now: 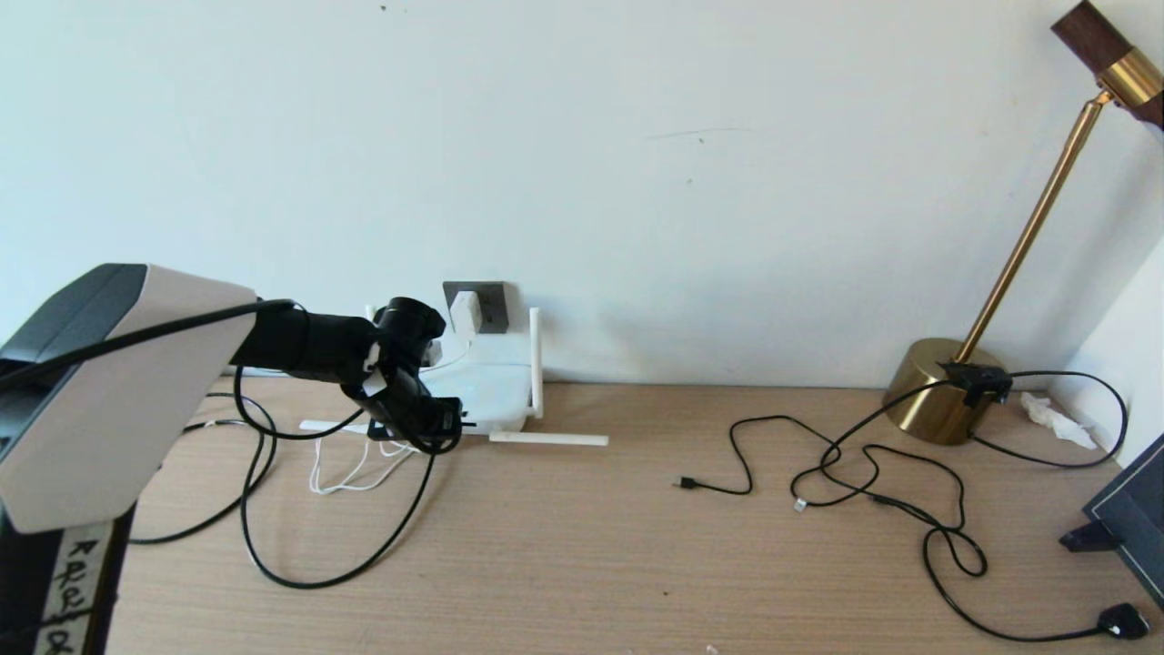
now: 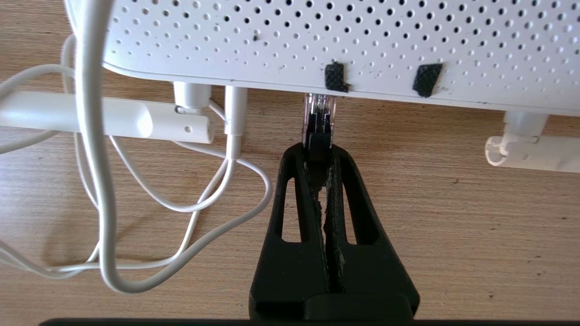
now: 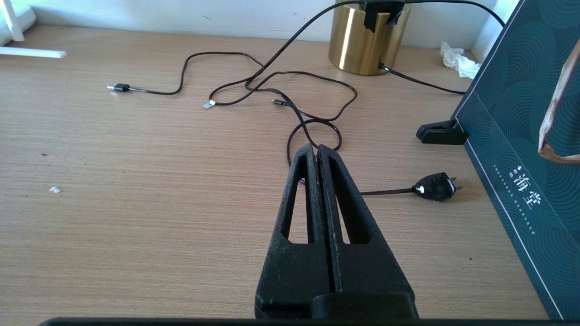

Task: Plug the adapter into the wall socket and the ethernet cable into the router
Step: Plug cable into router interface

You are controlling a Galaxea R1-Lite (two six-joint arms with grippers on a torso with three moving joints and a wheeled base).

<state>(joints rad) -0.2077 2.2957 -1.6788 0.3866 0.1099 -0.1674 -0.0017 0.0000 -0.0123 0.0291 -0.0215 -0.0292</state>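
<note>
- In the head view the left gripper (image 1: 446, 420) hides the router (image 1: 491, 382) ports.
- Its fingers pinch the ethernet cable (image 2: 319, 122) connector at the router's edge.
- The right gripper (image 3: 316, 151) is closed, empty, above the wooden desk (image 3: 136, 181).
- White wall (image 1: 727, 182) behind.

Left gripper (image 2: 320, 149) fingers pinched on ethernet cable (image 2: 319, 118) plug at router (image 2: 344, 40) port edge; white cord (image 2: 97, 149) loops crowd worktop (image 1: 582, 564) at 9 o'clock of it, antenna (image 2: 534, 151) lying at 3 o'clock. Router backs onto wall at 12 o'clock. Worktop centre bare, broad passage. Toward 3 o'clock: thin black cables (image 1: 873, 491) sprawl, lamp base (image 1: 937, 391) by wall, dark bag (image 3: 530, 136) at edge. Right gripper (image 3: 317, 151) shut, short of cable loop.
</note>
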